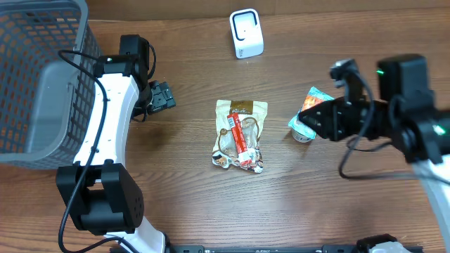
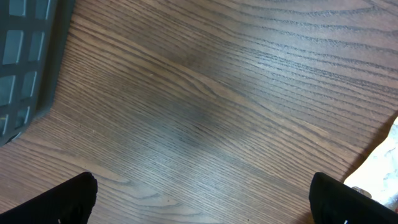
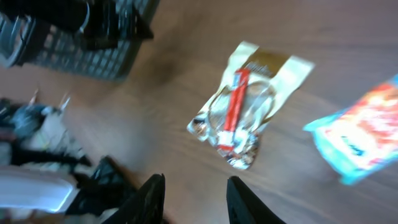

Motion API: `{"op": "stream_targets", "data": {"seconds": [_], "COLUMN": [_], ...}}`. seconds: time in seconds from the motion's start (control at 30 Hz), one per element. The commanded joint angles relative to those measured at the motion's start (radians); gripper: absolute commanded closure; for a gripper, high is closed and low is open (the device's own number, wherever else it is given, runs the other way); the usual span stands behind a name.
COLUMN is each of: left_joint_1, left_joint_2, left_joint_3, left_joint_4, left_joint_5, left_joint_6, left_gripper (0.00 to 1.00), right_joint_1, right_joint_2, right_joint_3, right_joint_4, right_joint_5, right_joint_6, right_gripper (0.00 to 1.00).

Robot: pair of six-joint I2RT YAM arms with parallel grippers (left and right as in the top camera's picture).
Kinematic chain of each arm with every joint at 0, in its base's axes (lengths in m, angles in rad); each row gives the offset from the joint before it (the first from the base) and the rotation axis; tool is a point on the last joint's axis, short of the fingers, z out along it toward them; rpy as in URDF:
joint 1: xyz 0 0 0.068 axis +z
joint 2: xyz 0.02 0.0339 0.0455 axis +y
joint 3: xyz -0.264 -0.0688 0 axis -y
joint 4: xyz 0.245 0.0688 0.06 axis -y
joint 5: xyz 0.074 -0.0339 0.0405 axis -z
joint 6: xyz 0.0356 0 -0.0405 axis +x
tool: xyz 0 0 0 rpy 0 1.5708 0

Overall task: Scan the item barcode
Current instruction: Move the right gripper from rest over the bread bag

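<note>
A beige snack bag (image 1: pixel 240 133) with a red stick packet on it lies flat mid-table; in the right wrist view the bag (image 3: pixel 245 102) sits ahead of the fingers. A small cup with an orange and teal packet (image 1: pixel 313 96) stands to its right, and the packet (image 3: pixel 367 130) shows blurred at the right edge of the right wrist view. My right gripper (image 1: pixel 304 118) hovers beside the cup; the gripper (image 3: pixel 193 196) has its jaws narrowed with only bare wood between them. My left gripper (image 1: pixel 162 97) is near the basket; the gripper (image 2: pixel 205 196) is open wide over bare wood. A white scanner (image 1: pixel 246 33) stands at the back.
A grey mesh basket (image 1: pixel 42 70) fills the far left, and its corner (image 2: pixel 25 62) shows in the left wrist view. The bag's edge (image 2: pixel 385 168) peeks in at that view's right. Wood tabletop (image 1: pixel 183 190) surrounds the items.
</note>
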Motion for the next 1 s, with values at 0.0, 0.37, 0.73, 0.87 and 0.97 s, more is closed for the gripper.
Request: {"op": "stream_targets", "data": {"seconds": [0.0, 0.37, 0.73, 0.87, 0.97], "left_joint_1": [0.000, 0.000, 0.000, 0.000, 0.000], "left_joint_2": [0.004, 0.004, 0.004, 0.004, 0.004], "left_joint_3": [0.014, 0.014, 0.014, 0.014, 0.014], "left_joint_4": [0.000, 0.000, 0.000, 0.000, 0.000], "left_joint_5": [-0.010, -0.010, -0.010, -0.010, -0.010], "left_joint_6": [0.020, 0.020, 0.020, 0.020, 0.020], "left_gripper": [0.00, 0.00, 0.00, 0.00, 0.00], "right_joint_1": [0.062, 0.262, 0.268, 0.272, 0.273], "right_joint_2": [0.060, 0.211, 0.232, 0.234, 0.237], "right_joint_3": [0.002, -0.004, -0.005, -0.016, -0.047], "right_joint_4": [-0.001, 0.072, 0.180, 0.153, 0.154], "right_joint_5": [-0.037, 0.256, 0.255, 0.256, 0.256], "right_joint_6": [0.004, 0.148, 0.159, 0.157, 0.155], "right_gripper": [0.66, 0.57, 0.07, 0.28, 0.35]}}
